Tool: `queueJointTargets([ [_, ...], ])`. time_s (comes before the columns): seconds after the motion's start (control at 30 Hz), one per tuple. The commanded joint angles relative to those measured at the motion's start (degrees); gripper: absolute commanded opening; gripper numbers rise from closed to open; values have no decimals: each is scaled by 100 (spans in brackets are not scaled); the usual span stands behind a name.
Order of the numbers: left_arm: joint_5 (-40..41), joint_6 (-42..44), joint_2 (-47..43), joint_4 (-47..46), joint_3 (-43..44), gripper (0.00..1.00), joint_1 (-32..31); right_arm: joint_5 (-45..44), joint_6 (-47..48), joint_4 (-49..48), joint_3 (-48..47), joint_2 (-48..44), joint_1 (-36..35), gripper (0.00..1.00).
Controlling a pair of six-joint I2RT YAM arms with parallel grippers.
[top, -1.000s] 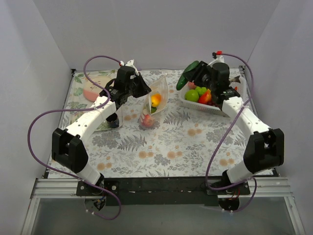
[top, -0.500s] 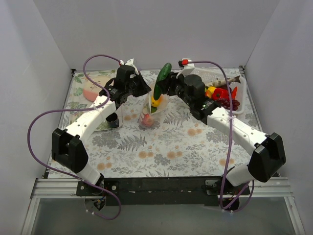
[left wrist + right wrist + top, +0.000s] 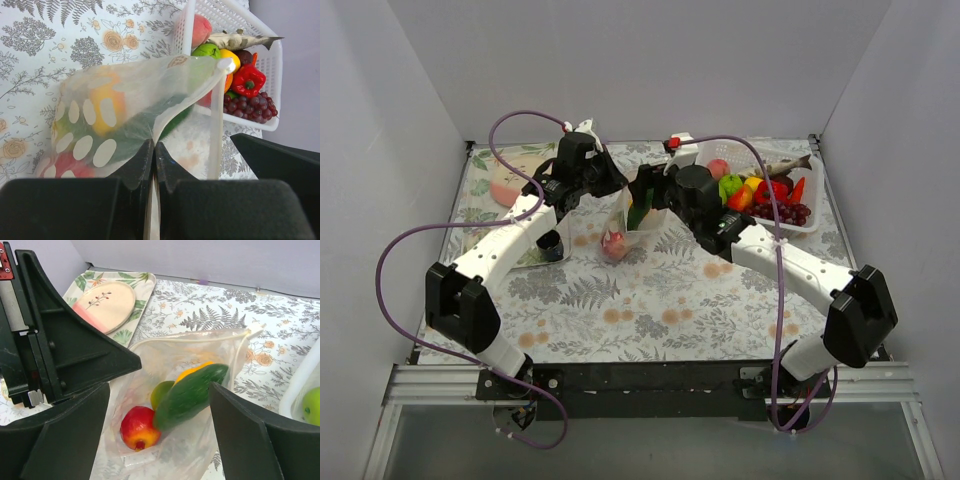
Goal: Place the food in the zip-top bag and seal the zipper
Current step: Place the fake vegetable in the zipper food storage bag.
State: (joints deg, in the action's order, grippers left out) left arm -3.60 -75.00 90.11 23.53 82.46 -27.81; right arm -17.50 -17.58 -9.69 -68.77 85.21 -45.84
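Across the counter [image 3: 650, 300] lies a cloth printed with ferns and roses. Plain white walls [image 3: 620, 60] close the left, far and right sides, and a black rail [image 3: 650, 378] runs along the near edge.

Near the middle of the far edge the zip-top bag [image 3: 90, 130] is held up with its mouth open. The left hand [image 3: 153, 150] is pinched tight on the bag's side edge. The zipper [image 3: 200, 338] stretches unsealed across the top.

Inside lie a green cucumber [image 3: 190, 392], a red fruit [image 3: 137, 427], a lime-green piece [image 3: 161, 390] and an orange piece [image 3: 192, 371].

The right hand [image 3: 642, 198] hangs over the mouth, its fingers spread wide to either side of the cucumber and gripping nothing.

At the far right corner sits a white slotted basket [image 3: 272, 55] with a red pepper [image 3: 247, 80] and grapes [image 3: 250, 105]. A pink-and-cream plate [image 3: 107, 302] rests on a leaf-print tray [image 3: 142, 282] at the far left corner.

Bare cloth runs from the bag to the near edge between the two arms.
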Motion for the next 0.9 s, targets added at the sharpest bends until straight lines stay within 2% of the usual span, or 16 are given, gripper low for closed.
queueJointTargets([
  [0.0, 70, 12, -204, -50, 192, 0, 48, -332, 97, 256, -408, -346, 14, 89],
  [0.13, 96, 12, -204, -68, 174, 0, 48, -553, 141, 959, -935, -444, 259, 91],
  [0.2, 96, 12, -230, -68, 166, 0, 48, -475, 124, 1731, -1181, -374, 733, 92],
  [0.23, 87, 21, -239, -68, 139, 0, 48, -274, 71, 1943, -1409, -313, 996, 92],
  [0.27, 96, 21, -248, -76, 113, 0, 48, 24, -7, 2128, -1489, -242, 1616, 91],
  [0.3, 87, 12, -257, -85, 113, 0, 48, 601, -95, 2530, -1586, -68, 1918, 91],
  [0.37, 78, 21, -257, -103, 60, 0, 48, 1071, -140, 2892, -1876, 162, 2533, 89],
  [0.63, 17, -14, -265, -182, 7, 0, 48, 1591, 159, 3623, -2474, 1409, 3213, 87],
  [0.87, 26, -6, -248, -138, 16, 0, 48, 2110, 36, 3298, -2526, 2323, 3354, 83],
])
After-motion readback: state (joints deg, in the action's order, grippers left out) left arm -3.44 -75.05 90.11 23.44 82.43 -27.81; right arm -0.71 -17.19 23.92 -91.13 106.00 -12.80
